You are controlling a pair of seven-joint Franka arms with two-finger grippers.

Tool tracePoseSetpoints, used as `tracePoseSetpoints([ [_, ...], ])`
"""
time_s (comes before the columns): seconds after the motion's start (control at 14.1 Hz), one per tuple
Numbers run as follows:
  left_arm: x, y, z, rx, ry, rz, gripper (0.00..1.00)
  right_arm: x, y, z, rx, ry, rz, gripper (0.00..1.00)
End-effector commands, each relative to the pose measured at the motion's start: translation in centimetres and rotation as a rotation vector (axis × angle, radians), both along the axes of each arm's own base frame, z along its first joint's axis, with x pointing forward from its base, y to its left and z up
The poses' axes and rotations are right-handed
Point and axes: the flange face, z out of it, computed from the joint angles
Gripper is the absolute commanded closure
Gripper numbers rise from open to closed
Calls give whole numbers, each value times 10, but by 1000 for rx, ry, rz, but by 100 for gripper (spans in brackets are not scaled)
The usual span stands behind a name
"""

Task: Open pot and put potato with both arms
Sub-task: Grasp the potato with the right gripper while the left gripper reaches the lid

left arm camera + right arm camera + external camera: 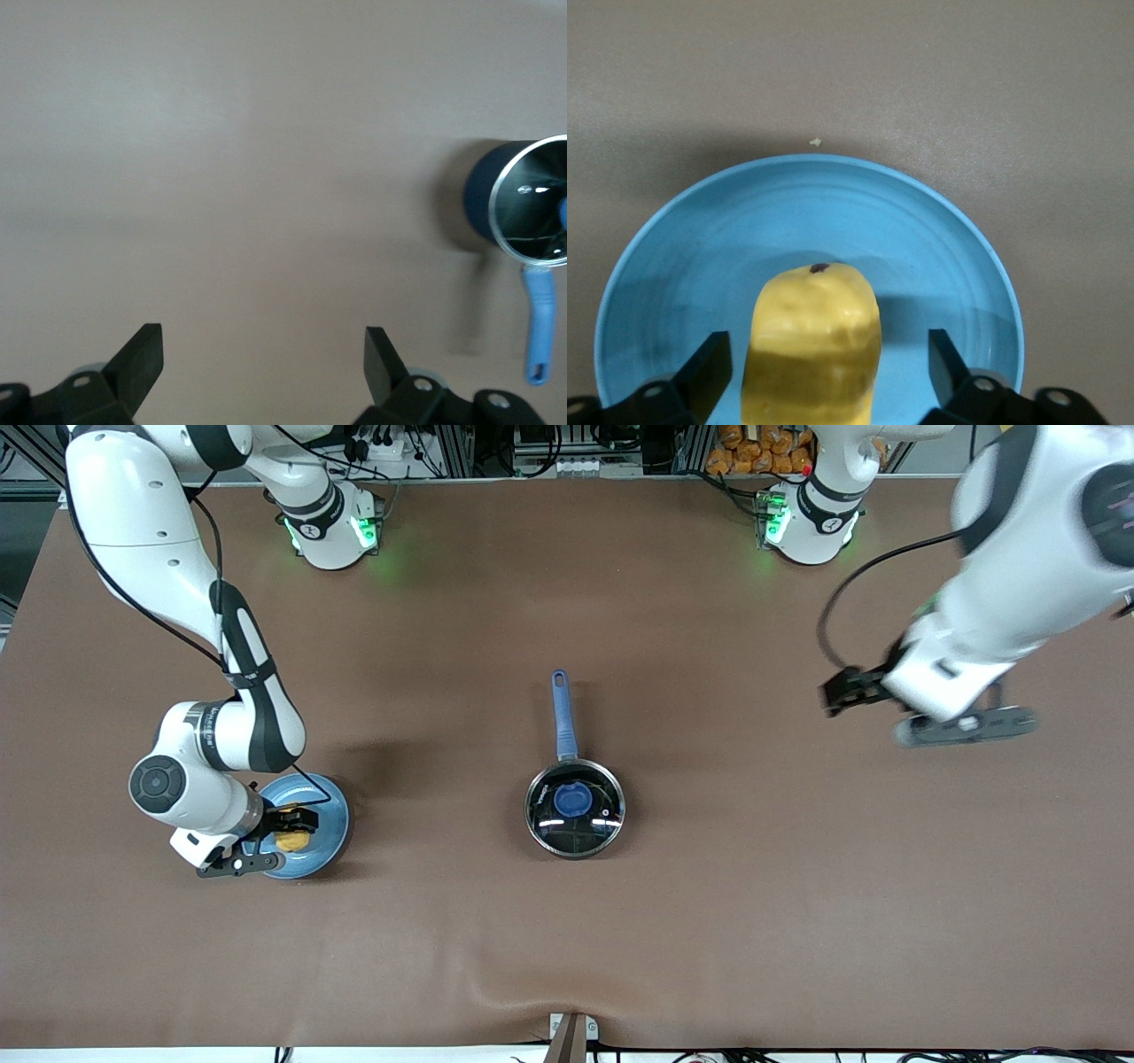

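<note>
The black pot (576, 809) stands mid-table with its glass lid and blue knob (571, 799) on, its blue handle (563, 713) pointing toward the robots' bases. The yellow potato (292, 840) lies on a light-blue plate (330, 815) toward the right arm's end. My right gripper (291, 831) is down at the plate, open, one finger on each side of the potato (813, 345) with a gap on both sides. My left gripper (846, 689) hangs open and empty over bare table toward the left arm's end; its wrist view shows the pot (523, 212) off to one side.
The brown table cover (567, 957) has a small ridge near its front edge. A tiny crumb (816, 142) lies on the cover just outside the plate's rim (700, 257). Both arm bases and cables sit along the table's back edge.
</note>
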Motion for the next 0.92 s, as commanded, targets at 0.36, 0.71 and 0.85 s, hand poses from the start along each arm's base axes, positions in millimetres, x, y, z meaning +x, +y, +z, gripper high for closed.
tracePoseSetpoints([
  [0.36,6,-140,-92,-15,7,12,0,3,4,6,44,-16,-14,77],
  [0.71,8,-214,-141,-104,-96,109,0,11,29,48,97,-78,-25,79],
  [0.85,5,-238,-162,-87,-129,117,0,15,40,66,112,-106,-46,79],
])
